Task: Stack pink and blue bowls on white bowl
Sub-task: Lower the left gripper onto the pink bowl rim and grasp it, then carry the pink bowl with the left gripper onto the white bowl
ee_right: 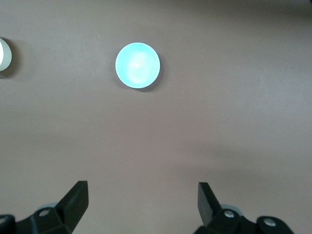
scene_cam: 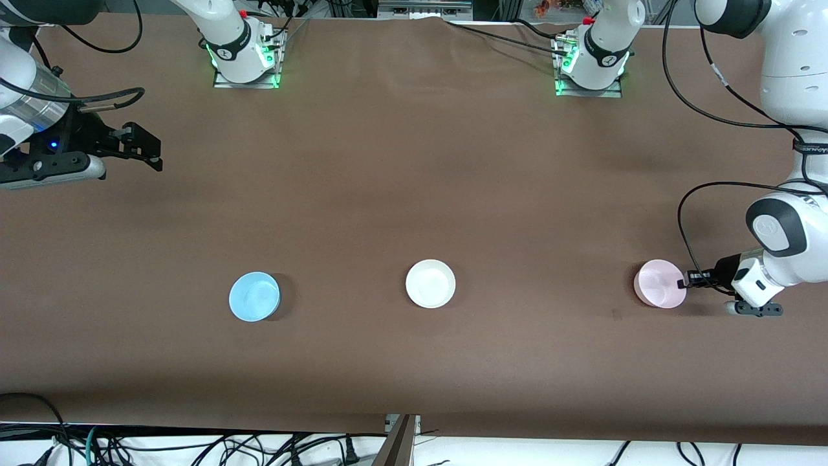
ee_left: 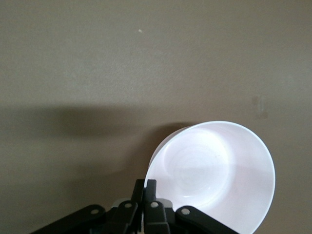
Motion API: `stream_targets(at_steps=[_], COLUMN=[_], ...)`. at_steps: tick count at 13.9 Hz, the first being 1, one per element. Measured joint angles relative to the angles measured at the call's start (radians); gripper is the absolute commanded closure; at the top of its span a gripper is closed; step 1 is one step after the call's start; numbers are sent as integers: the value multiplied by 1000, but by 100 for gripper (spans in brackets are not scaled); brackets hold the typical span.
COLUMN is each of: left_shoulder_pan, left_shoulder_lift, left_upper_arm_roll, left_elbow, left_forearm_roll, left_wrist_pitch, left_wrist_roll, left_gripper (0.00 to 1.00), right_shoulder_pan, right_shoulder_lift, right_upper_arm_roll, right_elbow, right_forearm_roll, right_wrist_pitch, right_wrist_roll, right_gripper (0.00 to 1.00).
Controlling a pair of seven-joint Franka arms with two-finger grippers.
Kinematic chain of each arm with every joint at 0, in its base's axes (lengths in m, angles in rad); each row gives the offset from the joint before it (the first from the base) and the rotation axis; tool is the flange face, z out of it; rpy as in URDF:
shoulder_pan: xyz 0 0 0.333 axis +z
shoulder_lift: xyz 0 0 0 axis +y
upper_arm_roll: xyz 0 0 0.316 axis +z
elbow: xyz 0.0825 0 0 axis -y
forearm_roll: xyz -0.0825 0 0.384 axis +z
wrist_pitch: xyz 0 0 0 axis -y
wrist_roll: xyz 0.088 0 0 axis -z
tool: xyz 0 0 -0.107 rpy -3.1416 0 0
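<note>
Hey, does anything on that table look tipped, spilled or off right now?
Only the pink bowl: the left gripper is shut on its rim and it sits tilted. The blue bowl and white bowl sit level, nothing spilled.

Even overhead light leaves soft shadows beside each bowl. The pink bowl [ee_left: 214, 180] glares nearly white in the left wrist view.

- I see the bench [scene_cam: 414, 162] covered in a plain brown cloth, faintly creased.
- Along its edge nearest the front camera, I make out a white floor strip with tangled black cables [scene_cam: 194, 446].
- Green lights [scene_cam: 275, 68] glow on the bench's top edge.
</note>
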Motion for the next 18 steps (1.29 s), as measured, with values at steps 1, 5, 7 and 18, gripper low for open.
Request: stream_targets(at_steps=[1, 5, 7, 18], left_shoulder_pan=[-4, -89, -179, -716], left_shoulder_lift=[-10, -70, -81, 15], left_upper_arm_roll=[-6, -78, -114, -111], left_elbow=[6, 37, 50, 147], left_forearm_roll=[-4, -6, -6, 34], left_wrist_pitch=[-12, -75, -76, 119], left_wrist_roll=[-7, -228, -337, -904], left_gripper=[100, 100, 100, 100], right_shoulder_pan=[0, 0, 0, 0], right_shoulder_lift=[0, 0, 0, 34], right_upper_arm_roll=[0, 0, 0, 0], right_elbow=[0, 0, 0, -2], right_forearm_roll=[0, 0, 0, 2], right_wrist_pitch=[0, 0, 0, 59], right_wrist_roll=[0, 0, 0, 1], right_gripper=[1, 1, 1, 1])
